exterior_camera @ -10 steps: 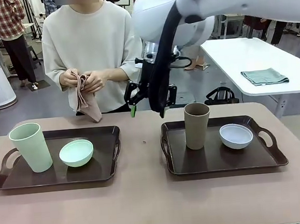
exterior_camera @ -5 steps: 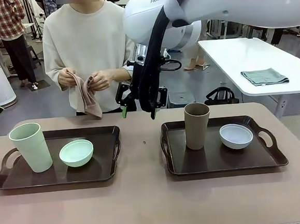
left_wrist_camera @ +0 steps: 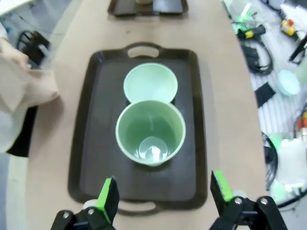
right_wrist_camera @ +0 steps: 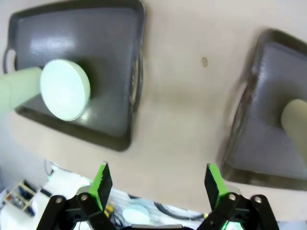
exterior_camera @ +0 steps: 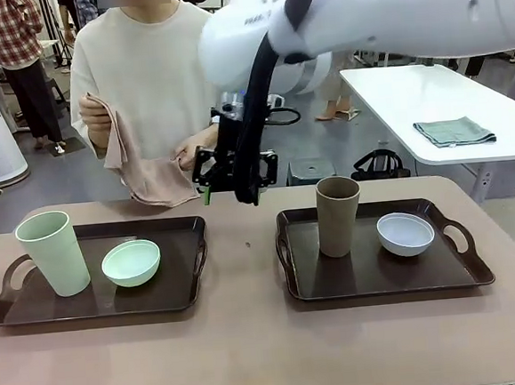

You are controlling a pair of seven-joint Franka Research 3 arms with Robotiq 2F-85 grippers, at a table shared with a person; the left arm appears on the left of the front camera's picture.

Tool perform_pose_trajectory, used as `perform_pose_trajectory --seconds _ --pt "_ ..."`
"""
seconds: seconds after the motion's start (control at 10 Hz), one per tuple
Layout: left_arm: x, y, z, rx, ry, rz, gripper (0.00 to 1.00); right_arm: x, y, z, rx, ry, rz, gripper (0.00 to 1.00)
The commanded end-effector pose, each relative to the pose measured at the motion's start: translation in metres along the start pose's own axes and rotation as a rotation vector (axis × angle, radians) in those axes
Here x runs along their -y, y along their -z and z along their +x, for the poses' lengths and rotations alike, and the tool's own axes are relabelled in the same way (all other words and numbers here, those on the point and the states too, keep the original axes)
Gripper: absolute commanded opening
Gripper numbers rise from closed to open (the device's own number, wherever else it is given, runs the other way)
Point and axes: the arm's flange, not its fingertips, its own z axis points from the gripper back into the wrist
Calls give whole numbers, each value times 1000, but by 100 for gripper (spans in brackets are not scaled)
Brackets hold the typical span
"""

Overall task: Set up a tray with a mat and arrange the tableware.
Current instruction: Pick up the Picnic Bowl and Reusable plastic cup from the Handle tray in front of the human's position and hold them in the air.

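Two trays lie on the table (exterior_camera: 252,353), its left tray (exterior_camera: 180,281) bearing one green cup (exterior_camera: 53,253) and one green bowl (exterior_camera: 131,261), its right tray (exterior_camera: 371,278) one tan cup (exterior_camera: 338,215) and one white bowl (exterior_camera: 405,233), with the left gripper (left_wrist_camera: 164,187) and right gripper (exterior_camera: 226,193) both spread wide and empty above it, and one cloth (exterior_camera: 149,179) in a person's hands (exterior_camera: 93,112) at its far edge.

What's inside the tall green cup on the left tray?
Nothing: the left wrist view looks straight down into the mint green tumbler and shows a bare bottom with a light glint. The tumbler hides the patch of tray beneath it.
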Motion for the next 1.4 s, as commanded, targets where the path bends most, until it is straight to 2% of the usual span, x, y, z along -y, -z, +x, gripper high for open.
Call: perform_pose_trajectory --seconds 0.0,0.2,0.5,0.6,0.7,0.8,0.9,1.3 --pt "-24 -7 -29 53 -3 -33 100 -46 18 22 86 9 -97 100" --pt "-35 -9 -60 122 -25 -72 100 -80 41 30 120 3 -171 100" --pt "-36 21 -85 271 47 -137 100 -101 74 30 154 17 -202 100" --pt "-36 29 -81 325 56 -127 100 -107 85 30 140 -6 -197 100" --pt "-26 46 -52 372 40 -88 100 -108 88 24 133 -25 -176 100" --pt "-18 47 -39 384 11 -31 100 -108 81 15 102 -81 -75 100" --pt "-33 39 -74 308 32 -123 100 -103 90 24 121 -29 -175 100" --pt "-33 39 -74 308 32 -123 100 -103 90 24 121 -29 -175 100"
